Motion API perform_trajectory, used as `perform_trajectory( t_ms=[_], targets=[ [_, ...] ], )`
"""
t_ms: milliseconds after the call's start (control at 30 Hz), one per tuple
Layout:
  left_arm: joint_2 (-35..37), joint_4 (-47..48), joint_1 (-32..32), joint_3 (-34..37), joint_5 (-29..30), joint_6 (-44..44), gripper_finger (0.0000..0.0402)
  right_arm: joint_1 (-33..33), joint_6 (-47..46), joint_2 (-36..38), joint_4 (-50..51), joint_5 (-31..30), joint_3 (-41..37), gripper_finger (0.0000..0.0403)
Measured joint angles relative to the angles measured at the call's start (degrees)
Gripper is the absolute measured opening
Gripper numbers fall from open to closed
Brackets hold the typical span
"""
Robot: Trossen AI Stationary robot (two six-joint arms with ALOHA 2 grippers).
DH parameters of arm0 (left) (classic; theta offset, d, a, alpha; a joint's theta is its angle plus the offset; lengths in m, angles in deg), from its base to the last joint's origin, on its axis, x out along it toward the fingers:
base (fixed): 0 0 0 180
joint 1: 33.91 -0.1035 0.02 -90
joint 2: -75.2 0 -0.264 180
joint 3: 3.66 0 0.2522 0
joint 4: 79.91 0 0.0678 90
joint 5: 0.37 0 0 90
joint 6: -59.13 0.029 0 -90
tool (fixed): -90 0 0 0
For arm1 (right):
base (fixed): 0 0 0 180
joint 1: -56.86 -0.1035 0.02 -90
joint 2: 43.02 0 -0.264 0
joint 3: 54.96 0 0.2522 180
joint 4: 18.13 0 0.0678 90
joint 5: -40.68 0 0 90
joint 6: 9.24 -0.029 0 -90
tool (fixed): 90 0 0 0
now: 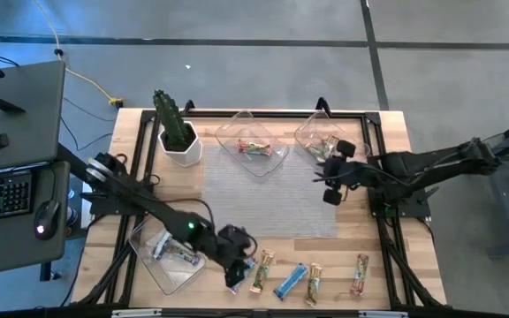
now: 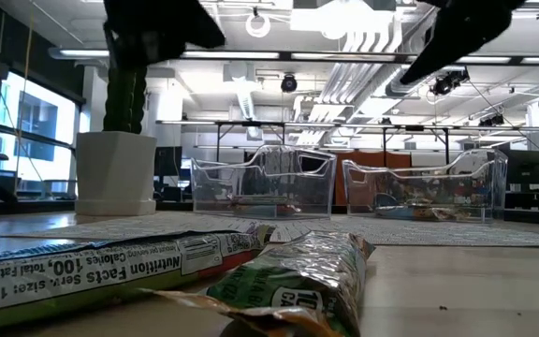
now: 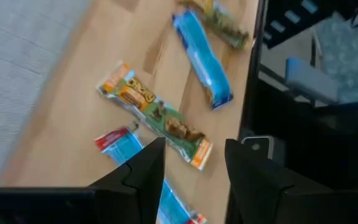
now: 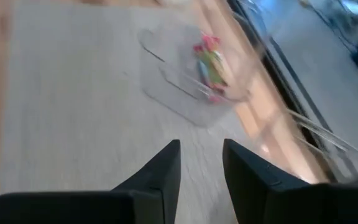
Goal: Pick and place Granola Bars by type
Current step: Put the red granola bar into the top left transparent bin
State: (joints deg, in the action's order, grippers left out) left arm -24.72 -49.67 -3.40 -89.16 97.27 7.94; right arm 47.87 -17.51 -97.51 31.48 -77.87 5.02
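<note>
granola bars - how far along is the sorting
Partly done. All three clear trays already hold bars. In hand: nothing; the left gripper hangs open over a blue and red bar at the front edge, and the right gripper is open and empty near the right back tray. Several bars remain loose along the front.

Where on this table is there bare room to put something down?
The grey mat is bare between the two far trays and the row of granola bars along the near edge. That near edge is crowded, especially around the left gripper.
</note>
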Motion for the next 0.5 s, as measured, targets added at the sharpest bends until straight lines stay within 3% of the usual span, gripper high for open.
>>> perform_trajectory(
  t_ms=[233,500],
  targets=[
    [-8.3,1.6,0.3,-1.3,0.1,2.3,0.0162,-0.5,7.7,6.3,-18.7,6.1,-11.7,0.0103],
    [-10.2,2.9,1.1,-1.8,-0.7,2.4,0.0162,-0.4,8.8,7.7,-23.0,6.6,-13.4,0.0103]
  ],
)
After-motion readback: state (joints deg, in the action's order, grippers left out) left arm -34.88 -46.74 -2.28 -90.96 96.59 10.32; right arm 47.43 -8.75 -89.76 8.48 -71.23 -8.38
